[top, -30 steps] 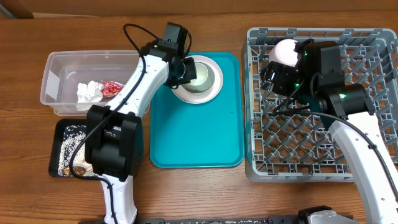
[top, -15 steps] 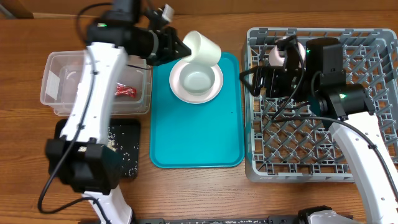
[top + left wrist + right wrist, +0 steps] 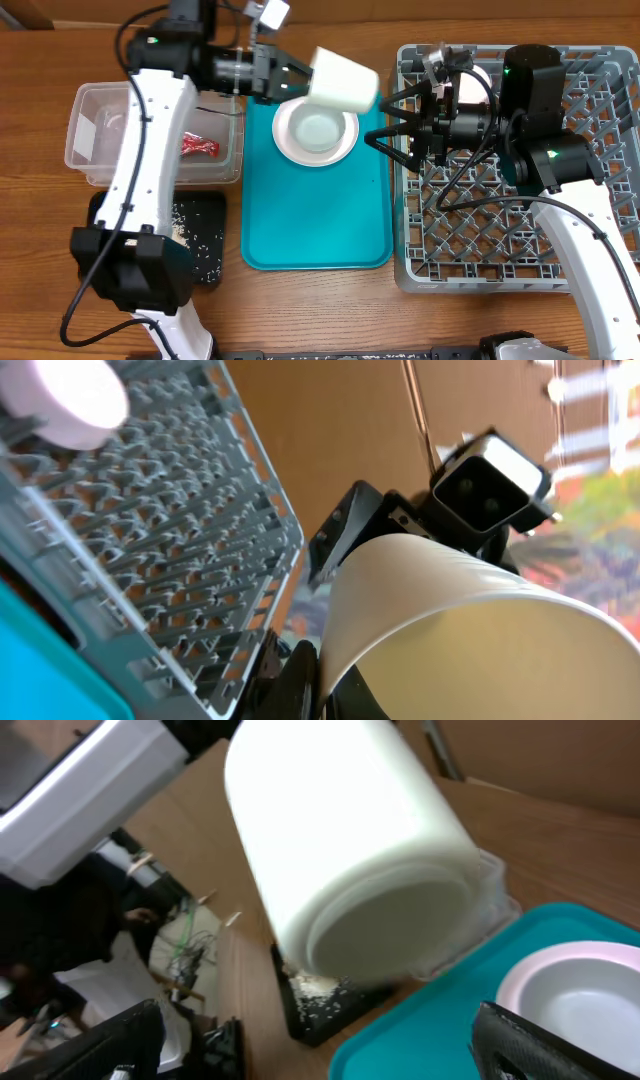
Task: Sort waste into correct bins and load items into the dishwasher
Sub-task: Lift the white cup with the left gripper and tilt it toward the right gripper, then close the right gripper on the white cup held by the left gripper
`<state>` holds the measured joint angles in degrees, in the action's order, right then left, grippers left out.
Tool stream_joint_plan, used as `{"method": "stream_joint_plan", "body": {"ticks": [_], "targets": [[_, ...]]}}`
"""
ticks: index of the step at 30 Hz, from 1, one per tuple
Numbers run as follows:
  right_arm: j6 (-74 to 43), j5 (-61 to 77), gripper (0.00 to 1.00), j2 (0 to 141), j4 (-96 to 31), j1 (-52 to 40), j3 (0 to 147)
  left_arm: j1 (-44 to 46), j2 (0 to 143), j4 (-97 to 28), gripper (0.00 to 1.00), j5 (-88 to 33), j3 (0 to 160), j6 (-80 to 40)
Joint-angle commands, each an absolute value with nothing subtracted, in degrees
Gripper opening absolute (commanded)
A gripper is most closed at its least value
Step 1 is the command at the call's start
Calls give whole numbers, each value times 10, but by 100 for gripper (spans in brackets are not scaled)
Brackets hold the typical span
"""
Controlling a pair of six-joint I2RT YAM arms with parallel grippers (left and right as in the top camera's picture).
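Note:
My left gripper [image 3: 292, 80] is shut on the rim of a white cup [image 3: 345, 80] and holds it on its side in the air above the teal tray's [image 3: 315, 225] far right corner. The cup shows large in the left wrist view [image 3: 470, 630] and the right wrist view [image 3: 350, 850]. My right gripper [image 3: 393, 125] is open and empty, its fingers spread toward the cup from the left edge of the grey dish rack [image 3: 480, 250]. A pale pink bowl [image 3: 315, 132] sits on the tray below the cup. A pink cup [image 3: 478, 75] in the rack is mostly hidden by my right arm.
A clear bin [image 3: 100, 135] at the left holds a red wrapper [image 3: 200, 147]. A black tray with rice grains [image 3: 200, 255] lies in front of it. The bowl [image 3: 590, 1000] and black tray [image 3: 320, 1005] also show in the right wrist view.
My left gripper lifted the white cup off the bowl and carried it right toward the rack. My right gripper left the pink cup, swung left and opened.

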<state>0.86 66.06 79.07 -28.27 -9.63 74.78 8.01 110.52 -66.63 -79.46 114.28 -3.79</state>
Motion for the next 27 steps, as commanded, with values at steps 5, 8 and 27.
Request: {"method": "stream_joint_plan", "body": {"ticks": [5, 8, 27], "targets": [[18, 725, 100, 782, -263, -94, 756, 110, 1103, -657, 4, -818, 1149, -17], [17, 750, 100, 782, -231, -94, 756, 114, 1103, -657, 4, -813, 1149, -17], [18, 701, 95, 786, -173, -94, 756, 121, 1103, -658, 4, -811, 1149, -17]]}}
